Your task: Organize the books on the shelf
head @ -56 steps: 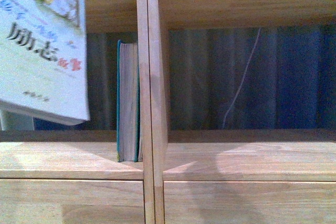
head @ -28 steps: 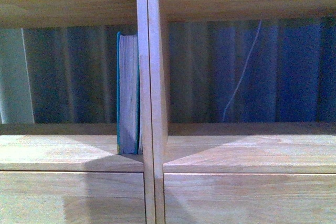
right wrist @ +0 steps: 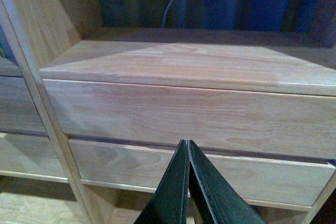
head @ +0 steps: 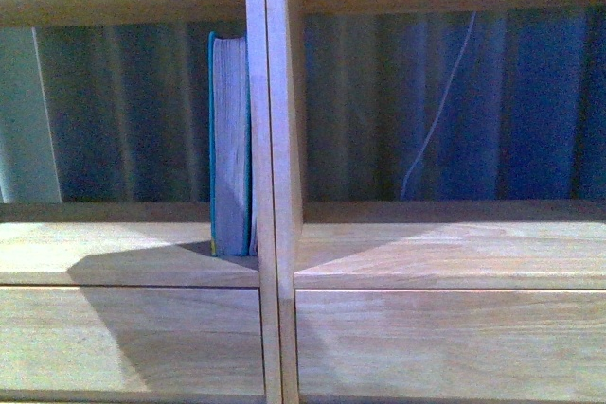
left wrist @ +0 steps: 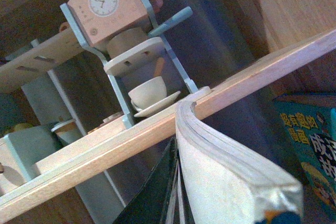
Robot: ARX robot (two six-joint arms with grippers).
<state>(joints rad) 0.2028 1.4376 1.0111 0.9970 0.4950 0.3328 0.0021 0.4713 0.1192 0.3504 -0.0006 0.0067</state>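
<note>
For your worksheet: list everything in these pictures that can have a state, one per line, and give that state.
Teal book: standing on end, against the upright.
Paperback: gripped, bowed.
Left gripper: shut on the paperback.
Right gripper: shut, holding nothing.
Drawers: closed.
Cup: right way up on its saucer.
</note>
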